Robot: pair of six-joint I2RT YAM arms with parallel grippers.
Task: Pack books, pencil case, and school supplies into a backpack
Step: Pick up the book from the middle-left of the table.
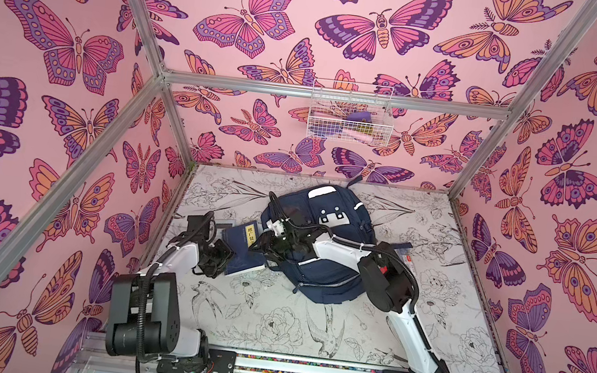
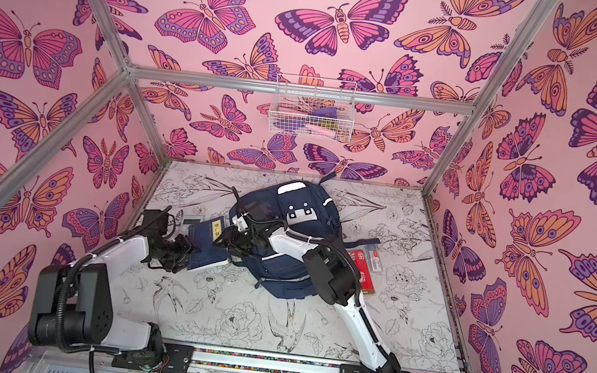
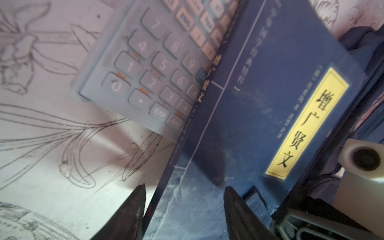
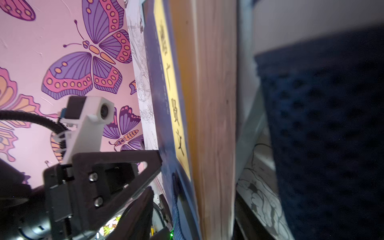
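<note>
The navy backpack (image 1: 328, 277) (image 2: 285, 272) lies flat mid-table. Against its left side lies a dark blue book (image 1: 244, 245) (image 2: 209, 242) with a yellow title strip. My left gripper (image 1: 230, 253) (image 3: 182, 197) is open at the book's (image 3: 259, 104) spine corner, one finger beside the spine, the other over the cover. My right gripper (image 1: 258, 243) (image 4: 193, 207) is open round the opposite page edge (image 4: 214, 104), and a gap shows between one finger and the cover. A pale blue-grey calculator (image 1: 225, 223) (image 3: 145, 68) lies partly under the book's far left edge. The pencil case is out of view.
Flat red and white packets (image 2: 360, 270) lie on the table right of the backpack, partly under my right arm. A white wire basket (image 1: 350, 112) hangs on the back wall. Butterfly-print walls close in three sides, and a metal rail (image 1: 304, 368) runs along the front.
</note>
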